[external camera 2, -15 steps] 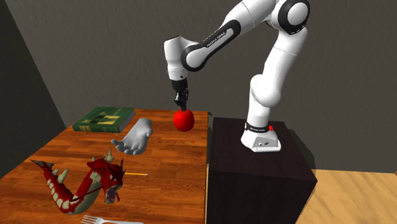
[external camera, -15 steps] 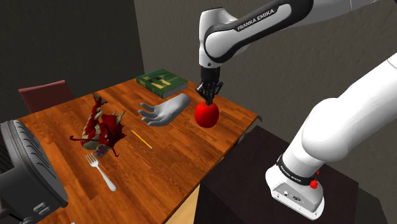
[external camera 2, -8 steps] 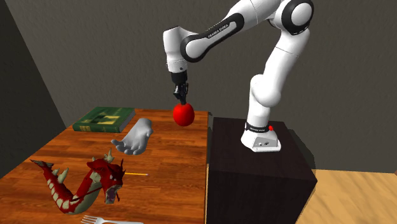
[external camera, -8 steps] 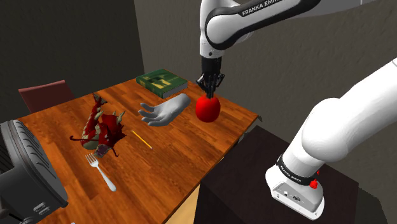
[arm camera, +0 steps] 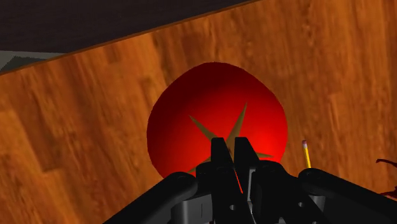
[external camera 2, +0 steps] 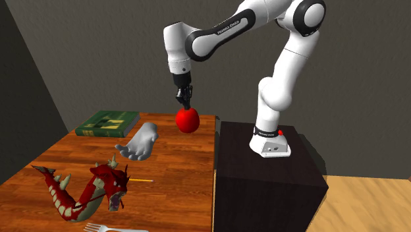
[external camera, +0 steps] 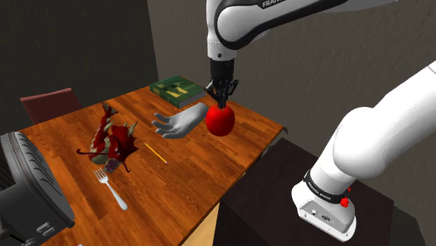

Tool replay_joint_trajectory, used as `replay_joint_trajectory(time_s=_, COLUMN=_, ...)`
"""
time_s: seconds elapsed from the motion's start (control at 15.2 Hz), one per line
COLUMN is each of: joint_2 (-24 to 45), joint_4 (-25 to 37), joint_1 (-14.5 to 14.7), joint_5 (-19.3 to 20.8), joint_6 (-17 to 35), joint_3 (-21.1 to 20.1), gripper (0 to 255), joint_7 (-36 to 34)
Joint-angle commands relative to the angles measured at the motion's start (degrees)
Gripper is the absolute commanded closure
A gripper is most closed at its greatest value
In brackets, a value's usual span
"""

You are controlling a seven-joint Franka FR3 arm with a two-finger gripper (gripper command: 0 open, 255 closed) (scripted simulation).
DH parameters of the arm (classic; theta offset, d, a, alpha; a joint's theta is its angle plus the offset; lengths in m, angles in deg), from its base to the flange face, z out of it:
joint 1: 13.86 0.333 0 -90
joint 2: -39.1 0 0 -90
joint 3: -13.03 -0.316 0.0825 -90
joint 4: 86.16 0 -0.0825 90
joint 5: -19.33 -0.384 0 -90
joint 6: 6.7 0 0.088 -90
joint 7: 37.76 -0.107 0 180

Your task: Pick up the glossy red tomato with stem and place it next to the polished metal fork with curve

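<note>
A glossy red tomato [external camera: 219, 121] hangs in the air above the wooden table [external camera: 202, 164], held by its stem in my gripper [external camera: 221, 103], which is shut on it. The tomato [external camera 2: 188, 120] hovers beside the grey hand model. In the wrist view the tomato [arm camera: 191, 121] with its star-shaped calyx sits just past my fingertips [arm camera: 219, 147], which pinch the stem. The metal fork [external camera: 112, 188] lies near the table's front edge at the shoulder view's left, far from the tomato; its tines [external camera 2: 99, 228] show at the second exterior view's lower edge.
A grey hand model [external camera: 180, 122], a green book [external camera: 177, 89], a red dragon figure [external camera: 112, 140] and a yellow pencil [external camera: 155, 153] lie on the table. A dark chair [external camera: 49, 103] stands behind it. A black appliance [external camera: 28, 189] sits at the front left. The dark stand [external camera 2: 267, 181] adjoins the table.
My gripper has lifted the tomato higher and carried it toward the shoulder view's left, closer to the grey hand model.
</note>
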Motion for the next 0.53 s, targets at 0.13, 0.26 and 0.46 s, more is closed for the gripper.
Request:
replay_joint_trajectory(time_s=0.13, joint_2=1.8, joint_4=2.17, joint_1=2.44, joint_5=-1.54, joint_6=-0.12, joint_3=-3.84, gripper=255, joint_7=-5.64)
replay_joint_trajectory(time_s=0.26, joint_2=3.43, joint_4=3.87, joint_1=3.55, joint_5=-1.99, joint_6=-0.05, joint_3=-5.73, gripper=255, joint_7=-8.49)
replay_joint_trajectory(time_s=0.46, joint_2=6.31, joint_4=6.9, joint_1=5.1, joint_5=-2.29, joint_6=0.02, joint_3=-8.51, gripper=255, joint_7=-12.83)
